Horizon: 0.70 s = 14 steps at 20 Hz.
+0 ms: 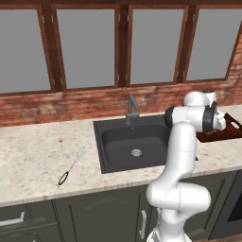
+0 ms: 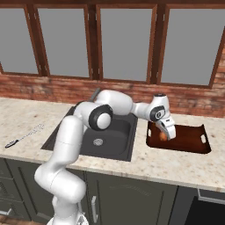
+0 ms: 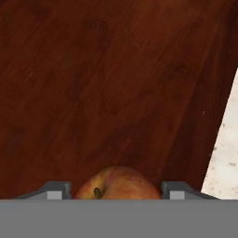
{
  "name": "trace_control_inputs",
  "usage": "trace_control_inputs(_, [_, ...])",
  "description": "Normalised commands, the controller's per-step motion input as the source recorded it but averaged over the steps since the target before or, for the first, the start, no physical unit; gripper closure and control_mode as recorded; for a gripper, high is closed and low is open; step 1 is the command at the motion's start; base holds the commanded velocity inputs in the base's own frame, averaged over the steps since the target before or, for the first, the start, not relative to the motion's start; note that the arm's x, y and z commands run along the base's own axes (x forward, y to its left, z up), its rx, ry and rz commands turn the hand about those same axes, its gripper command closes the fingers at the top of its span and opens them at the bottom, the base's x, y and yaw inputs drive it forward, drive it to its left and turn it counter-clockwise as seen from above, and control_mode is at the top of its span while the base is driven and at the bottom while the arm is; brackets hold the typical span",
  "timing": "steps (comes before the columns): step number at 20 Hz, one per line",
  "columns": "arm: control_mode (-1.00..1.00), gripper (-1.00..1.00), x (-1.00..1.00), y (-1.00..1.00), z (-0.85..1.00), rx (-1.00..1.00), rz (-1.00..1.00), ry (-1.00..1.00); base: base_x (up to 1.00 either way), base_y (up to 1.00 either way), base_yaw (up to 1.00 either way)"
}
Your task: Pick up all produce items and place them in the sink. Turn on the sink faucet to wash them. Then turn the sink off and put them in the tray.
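Red-brown wooden tray point(image 2: 193, 143) with raised rim and cut-out handles sits at the right end of the speckled stone desk point(image 2: 176, 165), just beside the sink's right edge.

Left base view: white arm reaches over the matte black rectangular sink point(image 1: 116, 142) toward the tray point(image 1: 234, 127); elbow blocks the hand. Basin holds nothing but the silver drain point(image 1: 136, 152). Dark grey angular faucet point(image 1: 132, 108) stands at the back rim; no water visible. Wire whisk with black handle point(image 1: 72, 166) lies on the desk left of the sink, well apart; not produce, so leave it.

Right base view: gripper point(image 2: 166, 135) points down into the tray's left part, small round red-orange fruit point(image 2: 163, 136) between the fingers, low over the tray floor. Can't tell whether it touches the wood.

Hand view: red-yellow apple-like fruit point(image 3: 117, 185), stem dimple toward the camera, sits between both dark fingertips point(image 3: 56, 189), tray wood grain close behind, strip of desk at the right edge. Jaws are narrowed around the fruit, one tip on each side; looks like a grip, not a hover.

Judgement: last step, placing washed produce in the tray. Held low and well inside the rim so it won't roll far on release. Round fruit, flat floor: the rim should stop it. Next: open, lift straight up.
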Motion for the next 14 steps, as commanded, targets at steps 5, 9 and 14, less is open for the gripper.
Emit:
trace_control_inputs(5, [-1.0, -1.0, 0.0, 0.0, -0.05, 0.0, 0.0, 0.03, 0.0, 0.0, 0.0])
trace_control_inputs(9, [-1.0, -1.0, 0.0, 0.0, 0.0, 0.0, 0.0, 0.0, 0.0, 0.0, 0.0])
trace_control_inputs(14, [-1.0, -1.0, -0.11, 0.0, 0.06, 0.01, 0.0, 0.0, 0.0, 0.0, 0.0])
